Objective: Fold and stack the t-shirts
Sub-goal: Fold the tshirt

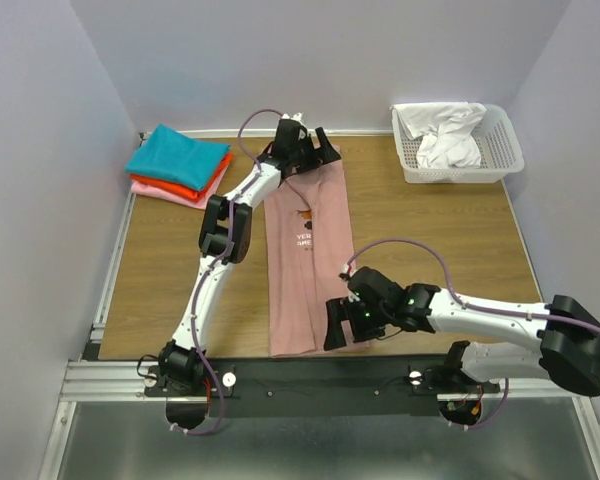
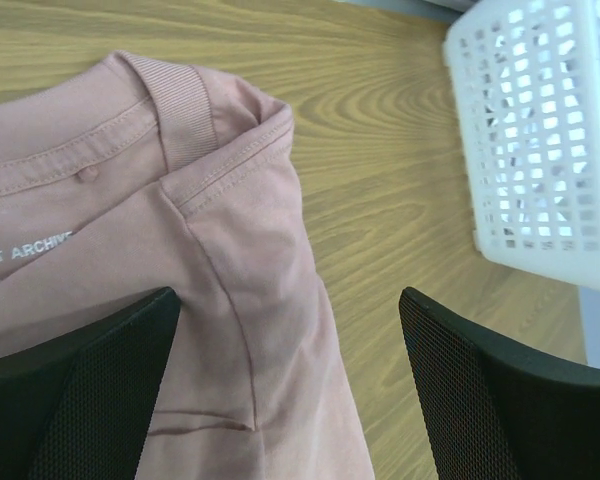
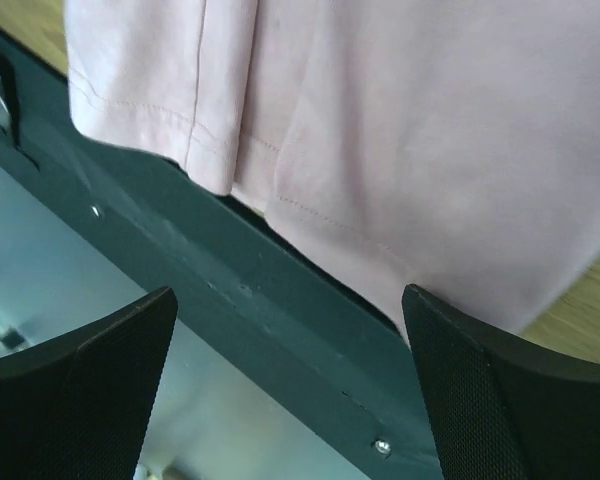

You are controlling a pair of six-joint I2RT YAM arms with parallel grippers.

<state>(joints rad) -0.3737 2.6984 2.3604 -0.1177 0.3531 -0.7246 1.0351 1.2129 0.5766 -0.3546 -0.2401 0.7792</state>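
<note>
A dusty-pink t-shirt [image 1: 308, 262] with white chest text lies folded lengthwise in a long strip down the middle of the table. My left gripper [image 1: 318, 152] hovers open over its far collar end. In the left wrist view, the collar and shoulder seam [image 2: 230, 150] lie between and ahead of the spread fingers [image 2: 90, 400]. My right gripper [image 1: 348, 325] stands open at the near hem. The right wrist view has the hem [image 3: 310, 200] lying over the dark front rail [image 3: 260, 300], and nothing is gripped. Folded teal [image 1: 177, 153], orange-red [image 1: 198, 187] and pink [image 1: 165, 190] t-shirts are stacked at the far left.
A white mesh basket [image 1: 505, 150] holding white cloth stands at the far right corner and also shows in the left wrist view [image 2: 540, 140]. Grey walls close in the table on three sides. The black base rail [image 1: 310, 385] runs along the near edge.
</note>
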